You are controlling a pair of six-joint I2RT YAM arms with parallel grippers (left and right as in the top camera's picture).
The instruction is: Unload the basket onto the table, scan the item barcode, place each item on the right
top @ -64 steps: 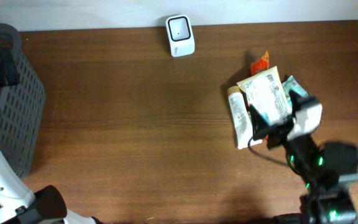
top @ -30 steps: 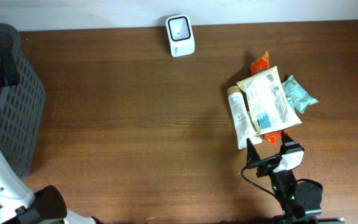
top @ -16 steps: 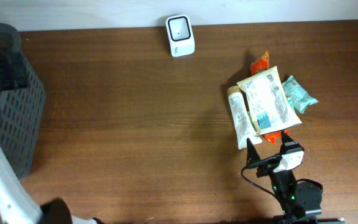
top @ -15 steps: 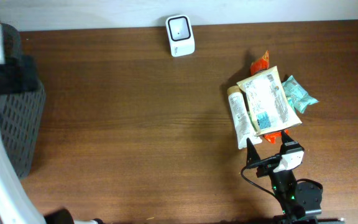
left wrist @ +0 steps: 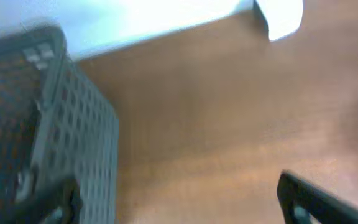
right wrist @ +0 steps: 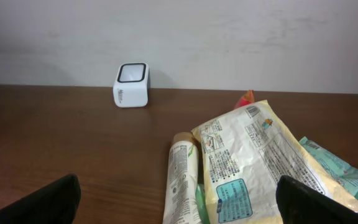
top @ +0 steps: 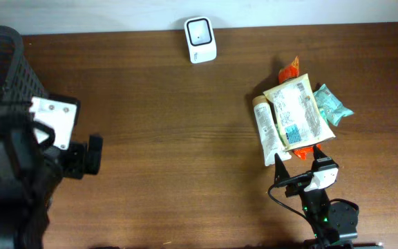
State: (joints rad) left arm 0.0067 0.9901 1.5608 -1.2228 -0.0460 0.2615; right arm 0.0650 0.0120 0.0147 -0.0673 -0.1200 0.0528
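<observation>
A pile of items lies at the right of the table. It holds a cream printed pouch (top: 297,114) (right wrist: 260,162), a white tube (top: 264,131) (right wrist: 182,180), a teal packet (top: 332,104) (right wrist: 337,171) and an orange packet (top: 289,69) (right wrist: 246,99). The white scanner (top: 200,39) (right wrist: 131,85) stands at the far edge. My right gripper (top: 297,162) (right wrist: 179,205) is open and empty just in front of the pile. My left gripper (left wrist: 179,202) is open and empty, and its view is blurred.
A dark grey mesh basket (top: 5,55) (left wrist: 73,143) stands at the left edge. The left arm (top: 47,138) looms large beside it in the overhead view. Bare brown tabletop (top: 157,124) lies between basket and pile.
The left arm has swung across from over the basket to beside it. The right arm, which pulled back off the pile earlier, has stayed still for the last second.
</observation>
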